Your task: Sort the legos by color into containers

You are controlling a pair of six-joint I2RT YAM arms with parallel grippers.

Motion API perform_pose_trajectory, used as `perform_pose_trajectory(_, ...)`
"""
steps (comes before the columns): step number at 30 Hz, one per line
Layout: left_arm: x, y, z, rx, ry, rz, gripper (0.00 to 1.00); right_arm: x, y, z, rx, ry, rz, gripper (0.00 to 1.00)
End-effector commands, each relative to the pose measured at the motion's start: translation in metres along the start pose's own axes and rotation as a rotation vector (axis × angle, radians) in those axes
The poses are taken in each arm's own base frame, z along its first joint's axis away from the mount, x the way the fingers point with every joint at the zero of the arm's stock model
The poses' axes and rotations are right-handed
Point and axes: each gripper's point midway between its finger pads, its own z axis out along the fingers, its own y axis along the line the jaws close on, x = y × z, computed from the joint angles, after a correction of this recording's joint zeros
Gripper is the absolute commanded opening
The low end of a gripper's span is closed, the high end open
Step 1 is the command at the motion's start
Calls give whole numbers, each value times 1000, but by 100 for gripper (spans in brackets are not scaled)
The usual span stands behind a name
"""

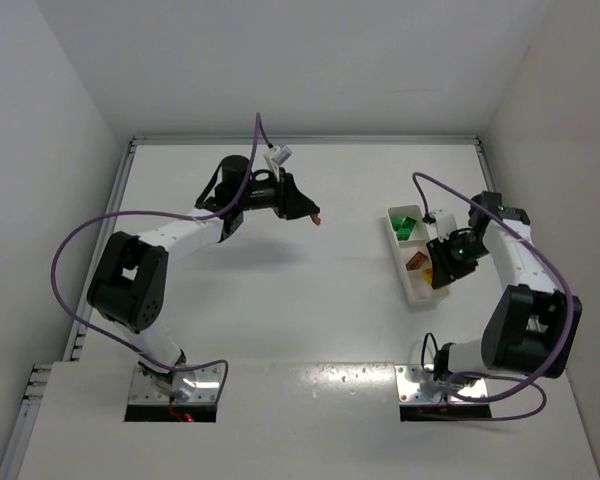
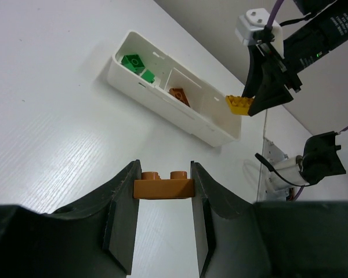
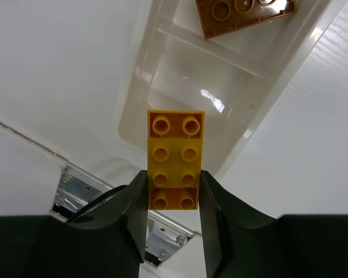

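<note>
Legos were partly sorted: green legos and one brown lego lay in separate tray compartments. My right gripper clamped a yellow lego over the empty end compartment; my left gripper pinched a second brown lego, well apart from the tray.

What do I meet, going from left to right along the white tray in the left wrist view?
Green legos, then one orange-brown lego in the tray, then the yellow lego held by the right gripper.
</note>
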Motion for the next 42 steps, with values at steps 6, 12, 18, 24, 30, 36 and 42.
perform_pose_trajectory(6,-27,-7,8,25,-43,91,3,10,-5,13,-8,95,-36,36)
perform_pose_trajectory(12,-24,-8,18,38,-27,76,3,4,-9,15,14,80,-58,59)
perform_pose_trajectory(18,-17,-18,33,77,-17,82,3,-34,-12,-12,50,-94,11,60)
perform_pose_trajectory(24,10,-53,82,181,38,67,3,-95,-41,-103,354,-521,140,61)
perform_pose_trajectory(30,36,-82,139,239,103,63,4,-79,-65,-149,570,-604,419,67)
perform_pose_trajectory(36,57,-76,187,218,121,35,7,-69,-56,-151,552,-606,469,67)
perform_pose_trajectory(42,83,-84,219,234,160,28,9,-65,-50,-147,510,-623,510,67)
